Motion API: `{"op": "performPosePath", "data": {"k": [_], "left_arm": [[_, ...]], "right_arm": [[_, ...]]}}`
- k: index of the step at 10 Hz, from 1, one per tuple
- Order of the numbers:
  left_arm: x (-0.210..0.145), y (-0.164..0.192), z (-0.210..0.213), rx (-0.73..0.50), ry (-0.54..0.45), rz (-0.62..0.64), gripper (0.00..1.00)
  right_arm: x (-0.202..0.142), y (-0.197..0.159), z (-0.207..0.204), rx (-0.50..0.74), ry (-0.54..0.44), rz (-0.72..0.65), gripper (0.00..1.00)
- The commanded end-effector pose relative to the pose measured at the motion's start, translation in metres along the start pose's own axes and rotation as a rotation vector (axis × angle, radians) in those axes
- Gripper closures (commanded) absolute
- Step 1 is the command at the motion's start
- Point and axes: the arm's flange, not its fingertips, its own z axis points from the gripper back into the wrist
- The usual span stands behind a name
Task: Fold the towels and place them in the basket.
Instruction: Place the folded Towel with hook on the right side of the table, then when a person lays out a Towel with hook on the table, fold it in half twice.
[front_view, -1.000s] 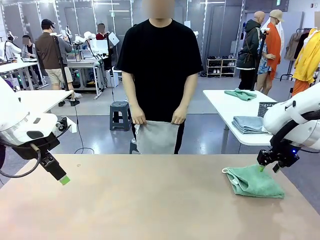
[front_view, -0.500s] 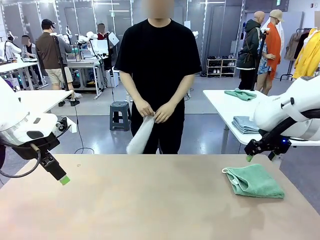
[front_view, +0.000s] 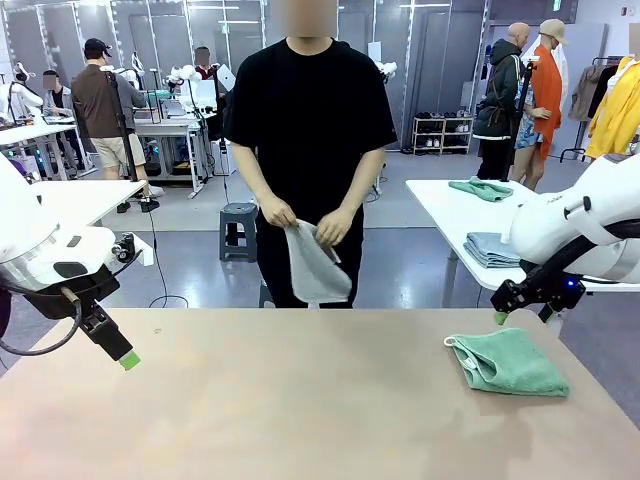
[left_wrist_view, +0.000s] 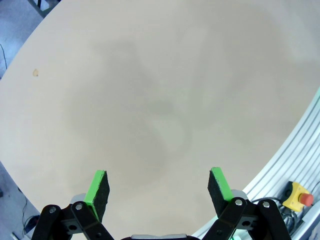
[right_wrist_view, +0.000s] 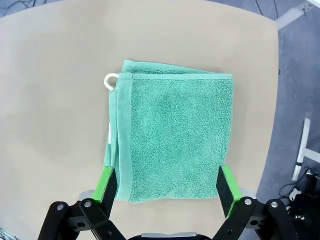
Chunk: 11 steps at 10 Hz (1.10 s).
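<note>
A folded mint-green towel (front_view: 505, 362) lay at the table's (front_view: 300, 400) right end, the right gripper (front_view: 520, 312) above it, fingers spread, empty. The left gripper (left_wrist_view: 159, 187) hovered released over the table's left end; beyond its far edge a person held a pale towel (front_view: 318, 265).
</note>
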Motion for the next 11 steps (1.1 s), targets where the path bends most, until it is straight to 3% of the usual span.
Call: {"op": "performPosePath", "data": {"k": [1,11], "left_arm": [[0.0029,0.0004,0.0002,0.011,0.004,0.01,0.0],[0.0029,0.0004,0.0002,0.011,0.004,0.01,0.0]], "right_arm": [[0.0037,-0.0019,-0.0013,0.001,0.003,0.001,0.0],[0.0037,-0.0019,-0.0013,0.001,0.003,0.001,0.0]]}}
